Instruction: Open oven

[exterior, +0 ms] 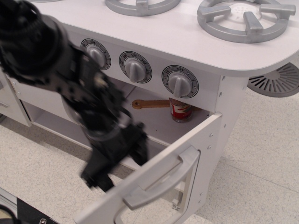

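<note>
1. The oven (205,93) is a white toy-kitchen unit filling the upper and right part of the view, standing on a pale speckled floor (261,172).
2. On its flat top sit two grey burner grates (243,18), both cut off by the upper edge of the view.
3. The black robot arm (56,70) reaches in from the upper left and slants down across the oven's open front; it is motion-blurred.
4. The oven door (187,172) is swung well out toward the camera, hinged at the right, its top edge slanting out from the right corner of the opening and the cavity open to view.
5. The door's wide curved grey bar handle (163,184) faces up and toward the camera.
6. The gripper (117,161) sits low at the door's left inner side, right by its upper edge. The jaws are too blurred to tell whether they are apart or together, or whether they touch the door.
7. Three round grey dials (135,67) run in a row on the front panel above the opening.
8. Inside the cavity, a red can (181,111) stands upright at the back right.
9. A brown wooden utensil (149,103) lies just left of the can.
</note>
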`<state>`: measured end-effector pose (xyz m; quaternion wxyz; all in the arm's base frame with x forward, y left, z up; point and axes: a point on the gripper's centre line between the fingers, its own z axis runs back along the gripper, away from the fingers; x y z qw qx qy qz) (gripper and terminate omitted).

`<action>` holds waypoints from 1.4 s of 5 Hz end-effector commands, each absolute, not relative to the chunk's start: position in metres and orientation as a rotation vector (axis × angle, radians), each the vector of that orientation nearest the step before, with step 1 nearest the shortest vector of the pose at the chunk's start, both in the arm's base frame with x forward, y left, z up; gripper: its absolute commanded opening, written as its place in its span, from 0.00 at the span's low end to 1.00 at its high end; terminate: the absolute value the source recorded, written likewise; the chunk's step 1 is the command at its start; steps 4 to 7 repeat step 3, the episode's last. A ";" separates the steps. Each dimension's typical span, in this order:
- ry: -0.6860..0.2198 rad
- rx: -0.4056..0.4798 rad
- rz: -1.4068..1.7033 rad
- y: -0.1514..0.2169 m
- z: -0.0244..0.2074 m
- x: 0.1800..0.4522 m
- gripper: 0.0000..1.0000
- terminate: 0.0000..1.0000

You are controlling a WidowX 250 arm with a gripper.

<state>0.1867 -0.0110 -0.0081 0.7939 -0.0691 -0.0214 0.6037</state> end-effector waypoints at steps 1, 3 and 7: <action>0.005 -0.125 1.340 -0.025 0.004 0.181 1.00 0.00; 0.005 -0.125 1.340 -0.025 0.004 0.181 1.00 1.00; 0.005 -0.125 1.340 -0.025 0.004 0.181 1.00 1.00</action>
